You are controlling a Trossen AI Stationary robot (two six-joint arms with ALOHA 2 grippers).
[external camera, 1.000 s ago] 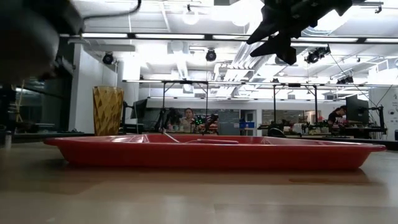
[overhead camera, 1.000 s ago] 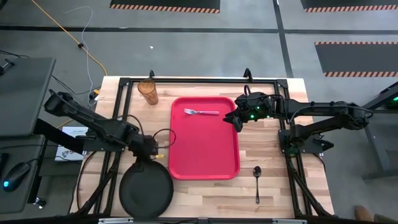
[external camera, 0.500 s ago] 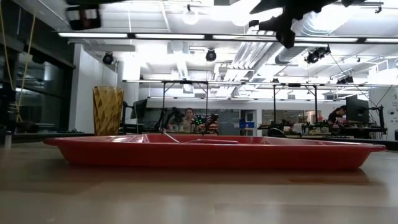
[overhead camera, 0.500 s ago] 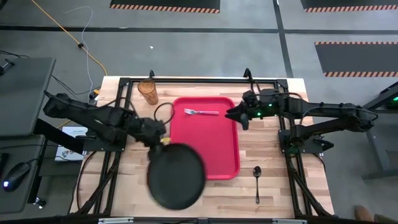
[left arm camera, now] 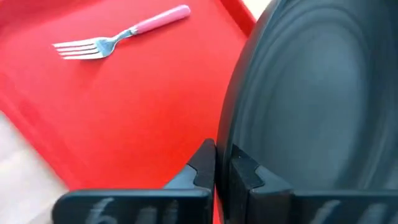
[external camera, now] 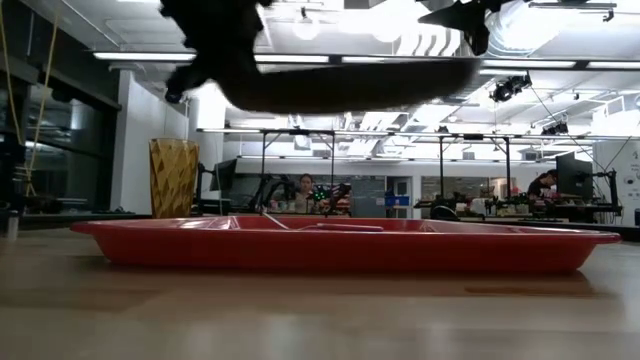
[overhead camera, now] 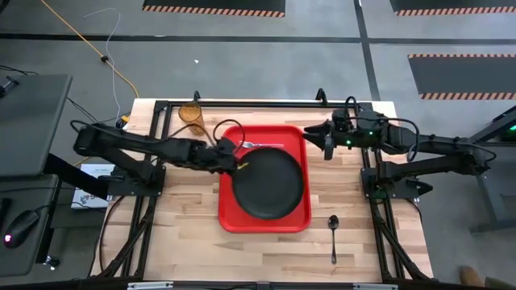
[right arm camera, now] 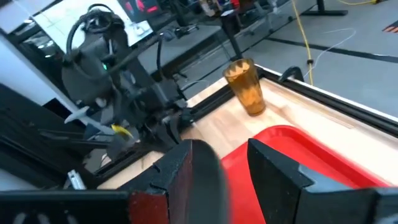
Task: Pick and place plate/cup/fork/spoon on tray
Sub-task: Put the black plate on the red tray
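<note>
- The cup (overhead camera: 192,118) stands on the bare wood at the far left, beside the tray's (overhead camera: 226,217) corner; amber and translucent, it shows upright in the right wrist view (right arm camera: 247,86).
- The left gripper (overhead camera: 231,159) reaches over the tray's left rim and pinches the plate's (overhead camera: 268,182) edge between closed fingers (left arm camera: 244,171), a grip plain in the left wrist view.
- From above, the plate looks as if it lay on the tray; the low view shows it held in the air (external camera: 350,88), well clear of the red floor (external camera: 340,247).
- The plate is round, matte black, with a raised rim, and spans nearly the tray's width over its middle and near part.
- The fork (overhead camera: 262,146), silver tines and pink handle, lies flat on the tray's far part; seen from above it is just beyond the plate's far edge.
- The right gripper (overhead camera: 326,142) hangs off the tray's far right corner, fingers (right arm camera: 272,165) spread and holding nothing.
- The spoon (overhead camera: 334,235), slim and dark, lies on the wood right of the tray's near corner, well apart from both grippers.
</note>
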